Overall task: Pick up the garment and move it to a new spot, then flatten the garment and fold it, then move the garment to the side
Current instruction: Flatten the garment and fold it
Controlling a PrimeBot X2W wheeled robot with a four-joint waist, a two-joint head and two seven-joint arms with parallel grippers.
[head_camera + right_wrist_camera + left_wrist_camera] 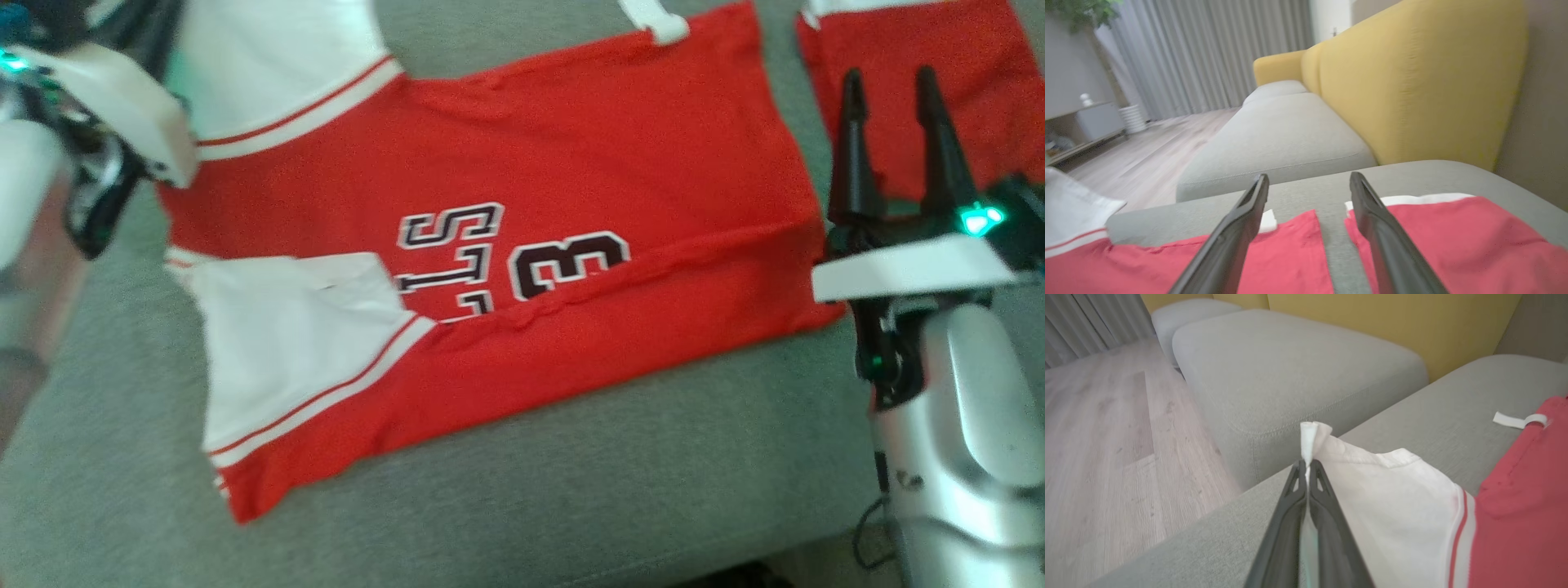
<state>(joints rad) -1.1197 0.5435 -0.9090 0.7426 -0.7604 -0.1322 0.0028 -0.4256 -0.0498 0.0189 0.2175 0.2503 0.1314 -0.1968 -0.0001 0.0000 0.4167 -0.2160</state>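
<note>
**Left pincer nipping a sleeve, jersey lying crosswise**

Nearest me is the bare front strip of the grey sofa seat (571,506). On it the red jersey (588,163) lies spread out. Its long axis runs across my head view, with the sleeves toward the robot's left and the hem toward its right, so the black-and-white print (522,257) reads sideways. The nearer white sleeve (286,351) rests folded in over the red body.

At the hem end my right pincer (890,82) hovers with its fingers spread and its tips pointing away from me. It sits above the grey gap between the hem and a second red piece (922,49) lying apart.

Further back on the left, my left pincer (1306,463) is pressed together on the farther white sleeve (1392,490), and a bunched fold stands up past its tips. Behind everything rises the yellow backrest (1412,81).
</note>
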